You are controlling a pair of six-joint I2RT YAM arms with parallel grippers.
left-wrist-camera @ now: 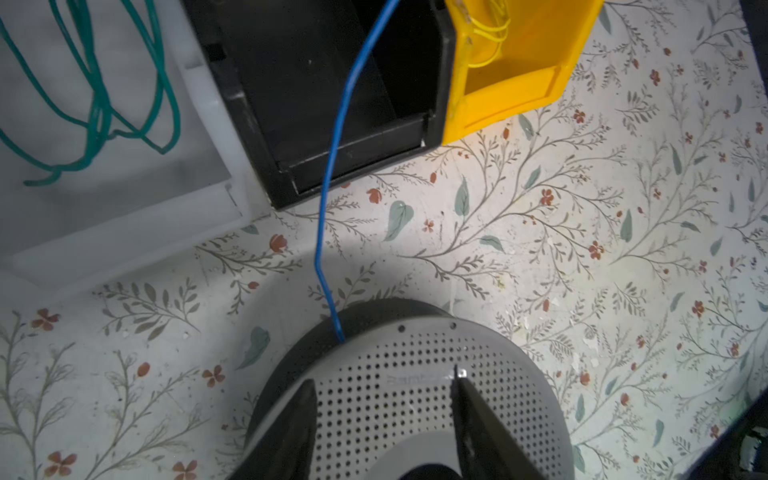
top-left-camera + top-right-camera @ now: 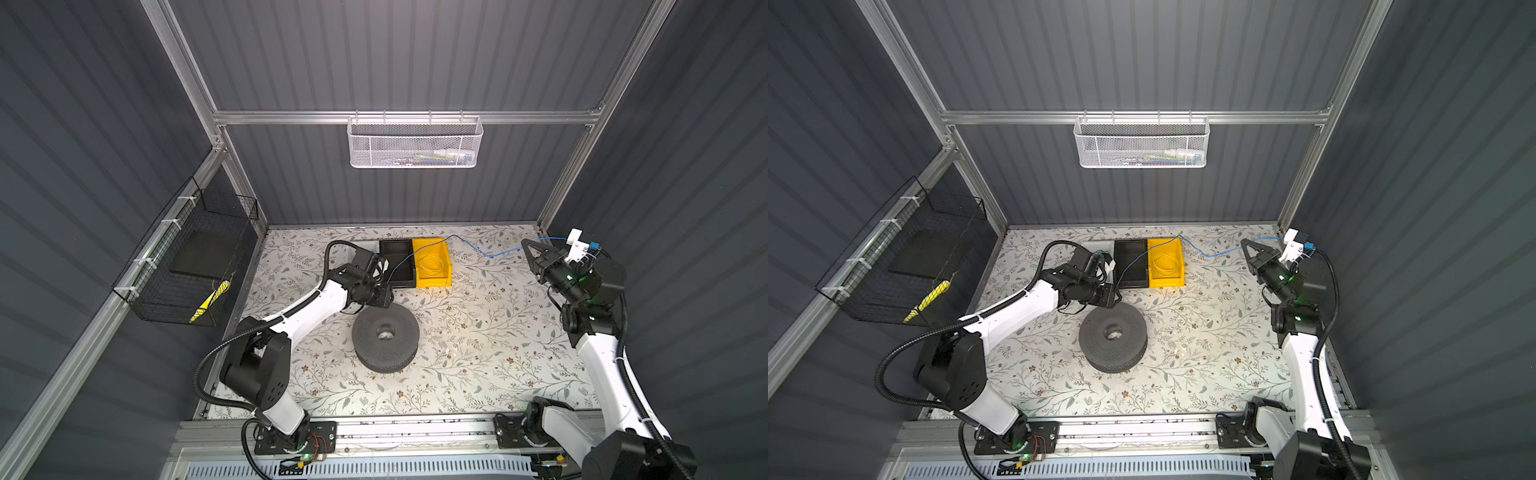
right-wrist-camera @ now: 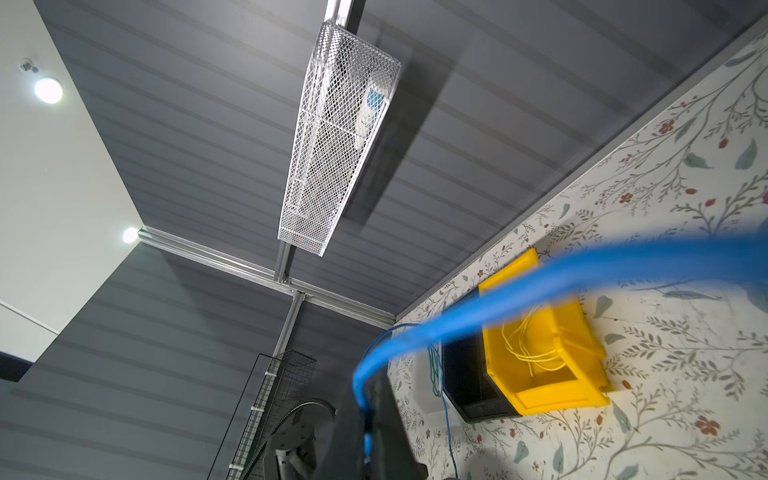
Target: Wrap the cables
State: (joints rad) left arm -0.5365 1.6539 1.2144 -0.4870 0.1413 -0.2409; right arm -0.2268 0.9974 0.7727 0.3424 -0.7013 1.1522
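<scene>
Left fingers: apart, above the perforated spool.
Right fingers: clamped on blue wire running left to spool.

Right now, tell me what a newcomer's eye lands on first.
The blue wire stands out: it is strung from the dark spool at mid-table, across the black bin and yellow bin at the back, to the right gripper at the far right, which is shut on it. The yellow bin is the brightest thing on the flowered table.
</scene>
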